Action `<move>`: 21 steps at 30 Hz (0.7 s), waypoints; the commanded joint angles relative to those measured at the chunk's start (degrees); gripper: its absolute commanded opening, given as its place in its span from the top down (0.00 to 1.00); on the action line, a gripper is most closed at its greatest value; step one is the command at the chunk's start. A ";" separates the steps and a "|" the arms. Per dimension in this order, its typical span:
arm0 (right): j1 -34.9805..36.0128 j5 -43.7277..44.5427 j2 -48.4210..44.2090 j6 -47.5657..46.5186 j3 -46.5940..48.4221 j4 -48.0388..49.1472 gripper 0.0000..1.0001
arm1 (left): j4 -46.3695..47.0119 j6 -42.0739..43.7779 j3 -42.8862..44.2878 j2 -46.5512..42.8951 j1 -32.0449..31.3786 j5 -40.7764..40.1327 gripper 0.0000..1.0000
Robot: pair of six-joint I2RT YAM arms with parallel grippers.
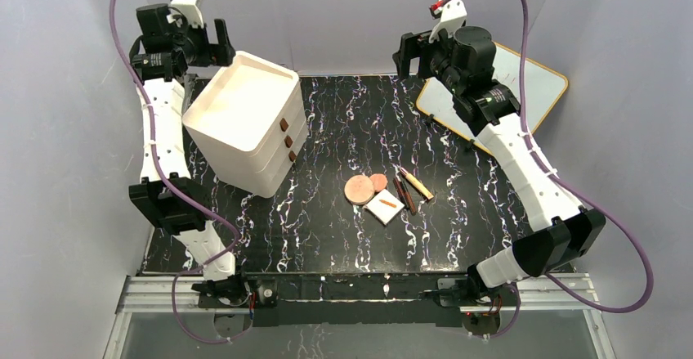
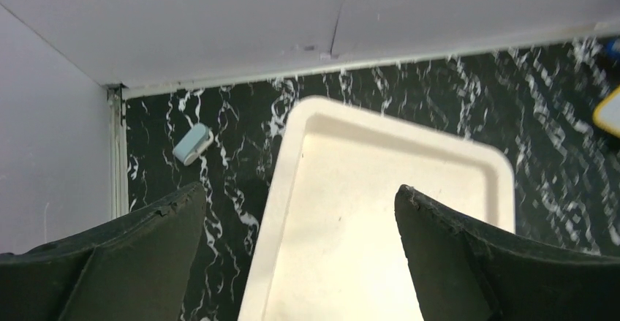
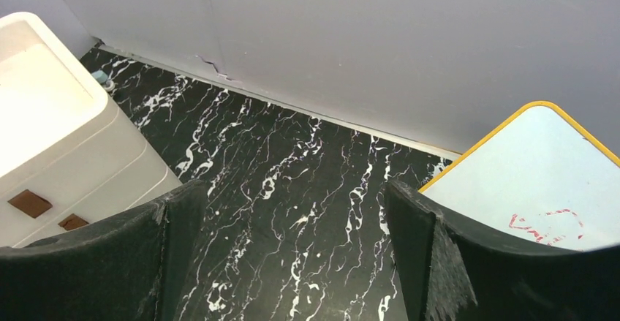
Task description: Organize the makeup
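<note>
Makeup lay grouped at mid-table: two round pinkish-tan discs touching, a white square pad with an orange mark just beside them, and thin brown, red and yellow sticks alongside. Farther back stood the cream three-drawer box, drawers shut. At the far edge my left claw hung above that box and my right claw near the yellow-framed whiteboard, both spread wide and empty. Advised: open a drawer first, then pinch each stick across its width.

A cream plastic three-drawer box fills the far-left of the black white-veined tabletop. A small pale-blue block lies in the narrow strip behind it, near the grey back wall. A yellow-framed whiteboard takes the far-right corner. Between them bare surface runs forward to the small makeup cluster at centre, open on every side.
</note>
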 commanded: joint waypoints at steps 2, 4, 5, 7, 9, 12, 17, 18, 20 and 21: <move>0.35 -1.95 -1.84 -1.54 -1.06 2.55 0.01 | -6.13 12.62 -4.29 -4.85 0.73 2.59 0.01; 0.54 -2.48 -1.60 -1.28 -1.54 2.70 0.01 | -5.63 12.98 -6.60 -5.29 1.15 4.15 0.02; 0.69 -2.76 -1.28 -1.19 -1.22 2.53 0.01 | -5.60 13.19 -7.46 -5.21 1.18 4.78 0.02; 0.94 -2.84 -0.76 -1.10 -0.12 1.65 0.01 | -5.42 13.32 -8.68 -4.53 1.18 5.24 0.02; 0.99 -2.55 -0.94 -1.08 -0.07 1.31 0.01 | -5.38 13.32 -9.17 -3.21 1.18 5.34 0.02; 1.06 -2.78 -1.93 -0.24 -1.66 1.87 0.01 | -5.14 13.17 -9.42 -0.40 1.33 5.34 0.02; 4.68 -9.50 2.36 1.98 -0.40 -2.94 0.02 | -4.41 12.14 -7.16 5.08 2.64 5.71 0.02; 7.34 -8.47 4.83 0.74 1.33 -5.59 0.01 | -4.44 11.91 -6.12 6.59 3.17 5.73 0.02; 12.49 -5.97 9.48 -1.55 4.63 -9.36 0.01 | -4.58 11.20 -3.87 8.26 4.56 5.76 0.03; 14.68 -5.20 11.25 -2.42 5.74 -9.92 0.01 | -4.18 10.83 -3.18 8.69 5.39 6.74 0.03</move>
